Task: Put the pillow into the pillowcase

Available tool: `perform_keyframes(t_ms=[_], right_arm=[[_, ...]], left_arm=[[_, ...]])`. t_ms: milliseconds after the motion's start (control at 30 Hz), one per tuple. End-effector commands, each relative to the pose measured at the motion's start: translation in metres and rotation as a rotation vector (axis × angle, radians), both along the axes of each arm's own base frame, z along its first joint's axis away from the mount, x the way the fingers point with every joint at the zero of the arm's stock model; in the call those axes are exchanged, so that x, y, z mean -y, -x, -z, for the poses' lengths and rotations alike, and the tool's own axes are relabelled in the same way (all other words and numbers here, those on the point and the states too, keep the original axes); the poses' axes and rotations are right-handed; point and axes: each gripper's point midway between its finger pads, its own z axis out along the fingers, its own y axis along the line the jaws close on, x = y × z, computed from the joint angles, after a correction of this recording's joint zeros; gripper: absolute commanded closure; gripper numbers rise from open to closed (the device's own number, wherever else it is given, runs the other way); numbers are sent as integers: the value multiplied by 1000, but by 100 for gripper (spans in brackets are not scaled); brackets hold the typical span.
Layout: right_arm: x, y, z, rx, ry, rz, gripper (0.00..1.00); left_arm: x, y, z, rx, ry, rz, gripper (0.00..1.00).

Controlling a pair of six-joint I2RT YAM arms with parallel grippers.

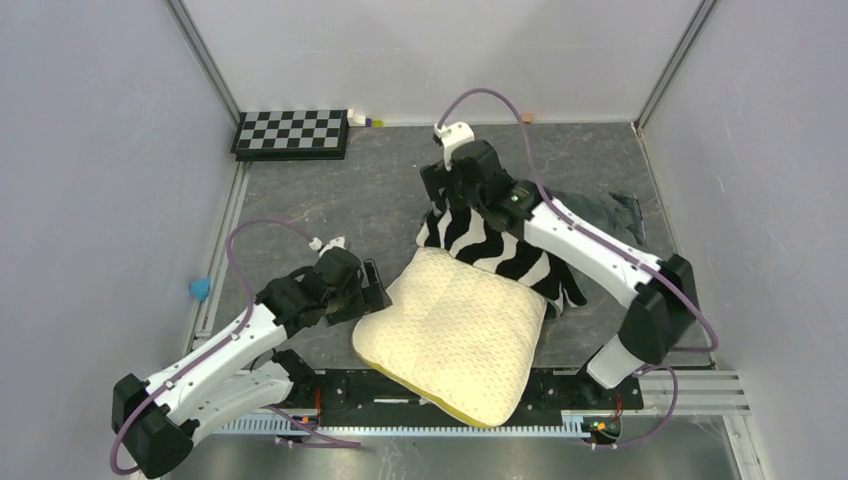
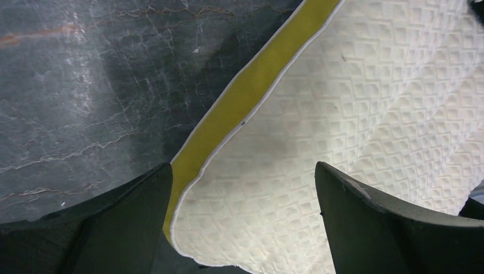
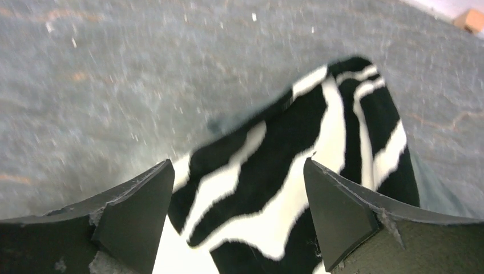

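Note:
The cream quilted pillow [image 1: 455, 335] lies at the table's front middle, its near corner hanging over the front rail. Its yellow band [image 2: 251, 85] runs along the front edge. My left gripper [image 1: 375, 290] stands open at the pillow's left corner; in the left wrist view the corner [image 2: 274, 217] lies between the spread fingers of the gripper [image 2: 242, 168], untouched. The zebra-striped pillowcase [image 1: 500, 250] lies just behind the pillow, with its dark plush side [image 1: 600, 210] trailing right. My right gripper [image 1: 435, 195] hovers open over the pillowcase's far left edge [image 3: 285, 148], the gripper [image 3: 238, 162] gripping nothing.
A checkerboard [image 1: 292, 132] rests at the back left corner with small bits [image 1: 362, 119] beside it. A tiny orange block [image 1: 526, 117] sits by the back wall. A blue object [image 1: 200, 288] lies outside the left rail. Walls close in on three sides.

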Motion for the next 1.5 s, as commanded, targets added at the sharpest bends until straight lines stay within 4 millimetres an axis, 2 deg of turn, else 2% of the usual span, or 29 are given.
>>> perform_keyframes(t_ms=[0, 133, 233, 300, 333, 400, 467, 500, 567, 633, 700, 733, 800, 867, 967, 1067, 1100, 1133, 1200, 1300, 1333, 1367, 1433, 1467], right_arm=[[19, 38, 45, -25, 127, -69, 7], [21, 58, 88, -72, 218, -143, 2], [22, 60, 110, -78, 254, -162, 2], [21, 57, 123, -98, 286, -158, 2], [22, 55, 129, -112, 308, -151, 2], [29, 43, 129, -89, 347, -88, 5], [31, 32, 122, -82, 359, -40, 20], [29, 28, 116, -77, 355, -20, 37], [15, 24, 98, -75, 308, -19, 69], [-16, 30, 73, -75, 231, -59, 87], [-56, 52, 57, -90, 176, -142, 99], [-77, 67, 49, -90, 150, -186, 100], [-110, 92, 49, -124, 90, -273, 100], [-127, 104, 57, -173, 26, -323, 100], [-117, 93, 64, -194, 34, -281, 100], [-106, 81, 61, -191, 24, -253, 99], [-103, 77, 57, -183, 25, -243, 96], [-100, 73, 53, -174, 28, -234, 90], [-95, 67, 41, -152, 34, -221, 74], [-78, 57, 17, -101, 50, -174, 41], [-70, 54, 9, -83, 50, -154, 31], [-60, 52, 0, -66, 50, -129, 23], [-38, 49, -13, -31, 56, -69, 11], [-25, 49, -17, -17, 63, -35, 8]], left_arm=[[25, -4, 10, -25, 135, -34, 0], [43, -14, 18, -43, 155, 3, 2], [46, -26, 19, -22, 134, 4, 18], [46, -36, 18, -13, 120, -2, 37], [45, -40, 19, -13, 109, -2, 50], [43, -51, 16, -1, 100, -6, 73], [38, -62, 13, 14, 82, -16, 88], [34, -67, 12, 17, 70, -19, 96], [29, -79, 9, 24, 56, -29, 98], [26, -95, 4, 38, 41, -36, 98], [29, -115, -4, 55, 41, -37, 98], [32, -128, -10, 66, 46, -39, 98], [41, -154, -24, 97, 54, -37, 98], [50, -176, -36, 118, 54, -35, 98], [49, -205, -43, 132, 40, -56, 98], [33, -231, -41, 118, 26, -86, 98], [33, -234, -39, 104, 34, -71, 98], [29, -241, -39, 101, 35, -76, 97], [23, -248, -42, 105, 32, -71, 91], [13, -253, -55, 130, 3, -63, 60], [9, -253, -60, 143, -9, -68, 43], [5, -252, -65, 157, -21, -72, 32], [1, -247, -76, 178, -28, -68, 23], [0, -243, -81, 185, -28, -65, 17]])
